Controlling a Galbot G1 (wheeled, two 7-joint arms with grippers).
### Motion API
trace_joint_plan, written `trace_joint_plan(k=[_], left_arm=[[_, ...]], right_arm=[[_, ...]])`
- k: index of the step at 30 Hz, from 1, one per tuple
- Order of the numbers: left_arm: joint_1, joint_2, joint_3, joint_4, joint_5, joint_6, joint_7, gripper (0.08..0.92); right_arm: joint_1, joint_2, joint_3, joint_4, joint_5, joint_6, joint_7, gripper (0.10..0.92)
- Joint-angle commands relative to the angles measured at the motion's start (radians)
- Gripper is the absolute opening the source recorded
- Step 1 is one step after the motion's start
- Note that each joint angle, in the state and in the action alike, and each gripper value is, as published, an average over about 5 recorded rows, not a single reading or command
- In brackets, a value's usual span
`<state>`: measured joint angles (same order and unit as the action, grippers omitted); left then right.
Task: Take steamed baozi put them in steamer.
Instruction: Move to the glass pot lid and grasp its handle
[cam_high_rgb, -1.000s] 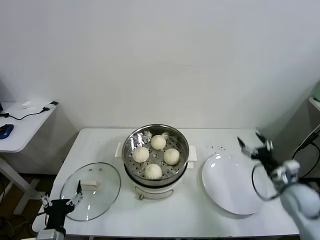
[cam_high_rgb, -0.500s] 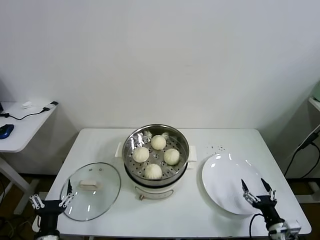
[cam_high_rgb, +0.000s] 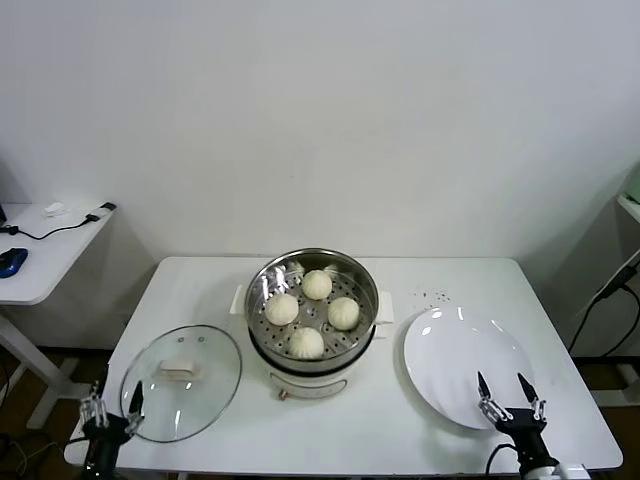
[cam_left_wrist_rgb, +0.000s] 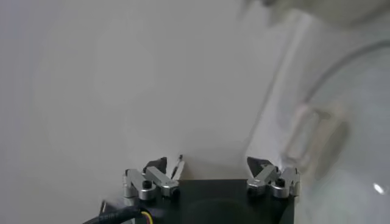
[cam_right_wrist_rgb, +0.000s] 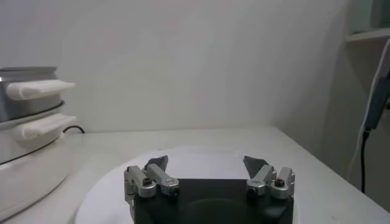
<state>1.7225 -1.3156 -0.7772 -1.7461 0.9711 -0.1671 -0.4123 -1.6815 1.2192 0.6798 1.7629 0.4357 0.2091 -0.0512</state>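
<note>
From my remote station I count four baozi, one steamer, one glass lid, one white plate and one main table. Two grippers show, the left and the right, plus one side table carrying one blue object.

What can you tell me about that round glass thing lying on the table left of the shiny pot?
It is a round glass lid with a thin metal rim and a pale block-shaped knob at its middle. It lies flat on the white table, knob up, apart from the steamer. The tabletop shows through it. Nothing holds it; the open left gripper hangs at its near-left edge.
</note>
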Motion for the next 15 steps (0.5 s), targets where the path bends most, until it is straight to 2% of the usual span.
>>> trace_joint_plan(k=[1,8,15], left_arm=[[-0.069,0.024,0.016,0.194,0.317,-0.007,-0.068,0.823],[-0.113,0.022,0.027,0.207,0.324,-0.06,-0.088,0.823],[-0.146,0.022,0.04,0.195,0.326,-0.033,-0.068,0.823]], right_arm=[[-0.011,0.028,0.002,-0.007,-0.014,0.013,0.012,0.823],[-0.01,0.032,0.006,-0.011,-0.014,0.015,0.016,0.823],[-0.013,0.037,0.008,-0.008,-0.016,0.014,0.021,0.823]])
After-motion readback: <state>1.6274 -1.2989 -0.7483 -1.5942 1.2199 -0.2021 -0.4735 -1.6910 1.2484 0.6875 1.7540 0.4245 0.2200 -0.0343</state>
